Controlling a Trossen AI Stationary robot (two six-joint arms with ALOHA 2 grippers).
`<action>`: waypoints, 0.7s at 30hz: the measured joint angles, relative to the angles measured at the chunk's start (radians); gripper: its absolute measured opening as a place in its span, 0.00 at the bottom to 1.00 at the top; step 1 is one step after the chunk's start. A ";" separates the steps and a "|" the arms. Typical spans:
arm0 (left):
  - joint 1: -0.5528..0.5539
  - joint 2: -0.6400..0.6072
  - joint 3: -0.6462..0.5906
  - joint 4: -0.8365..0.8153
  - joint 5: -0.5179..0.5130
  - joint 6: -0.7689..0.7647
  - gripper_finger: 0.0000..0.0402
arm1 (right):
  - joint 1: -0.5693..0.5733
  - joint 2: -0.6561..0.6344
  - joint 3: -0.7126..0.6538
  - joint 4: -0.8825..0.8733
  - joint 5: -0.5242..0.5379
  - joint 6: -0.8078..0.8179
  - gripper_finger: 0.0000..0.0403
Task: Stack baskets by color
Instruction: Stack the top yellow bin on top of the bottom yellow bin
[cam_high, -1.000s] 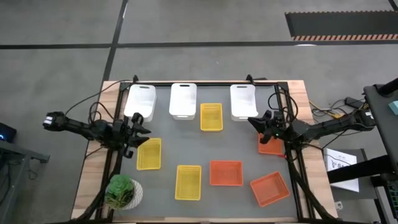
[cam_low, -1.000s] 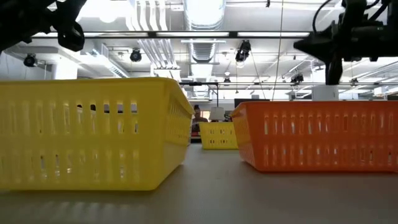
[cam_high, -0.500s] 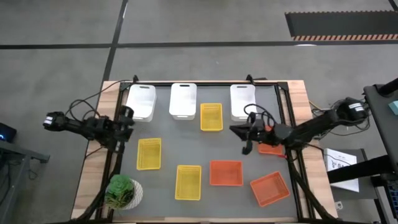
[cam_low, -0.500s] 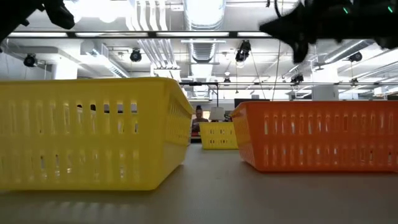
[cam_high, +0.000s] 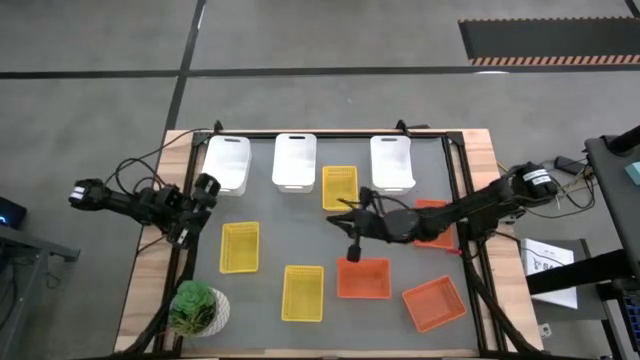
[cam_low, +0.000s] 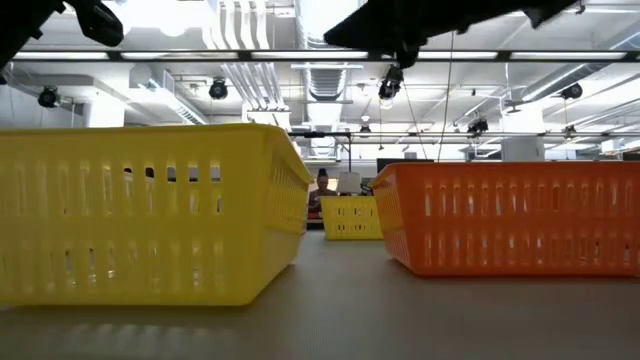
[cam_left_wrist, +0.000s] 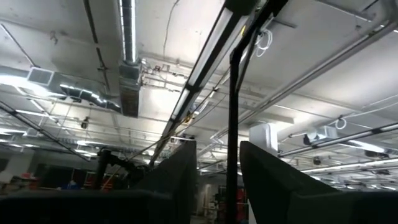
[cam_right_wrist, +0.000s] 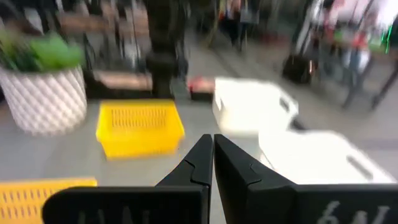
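Observation:
Three white baskets (cam_high: 294, 160) line the far side of the table. Yellow baskets lie at the back middle (cam_high: 340, 187), left (cam_high: 239, 247) and front (cam_high: 302, 293). Of the orange baskets, one sits in the middle (cam_high: 363, 278) and one at the front right (cam_high: 434, 303); my right arm partly covers a third (cam_high: 437, 228). My right gripper (cam_high: 350, 228) hovers shut and empty between the back yellow basket and the middle orange one; its fingers (cam_right_wrist: 211, 152) meet. My left gripper (cam_high: 205, 190) waits at the table's left edge, tilted upward, its fingers (cam_left_wrist: 177, 180) apart and empty.
A green potted plant (cam_high: 196, 308) stands at the front left corner, and it appears with a yellow basket (cam_right_wrist: 140, 127) in the right wrist view. The low view has a yellow basket (cam_low: 150, 215) and an orange one (cam_low: 510, 215) up close. Black frame rails run along both table sides.
My right arm has swung left from the orange basket at the right edge out over the table's middle, staying shut. The left gripper pulled back slightly toward the left edge.

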 joint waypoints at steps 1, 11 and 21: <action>0.000 0.000 0.000 0.000 0.004 0.000 0.27 | -0.011 0.007 0.040 -0.107 0.001 0.028 0.02; 0.000 -0.001 0.000 0.001 0.009 0.000 0.27 | -0.131 0.144 0.342 -0.891 -0.196 0.147 0.05; 0.000 -0.001 0.000 0.001 0.009 0.030 0.27 | -0.213 0.288 0.437 -1.004 -0.211 0.009 0.39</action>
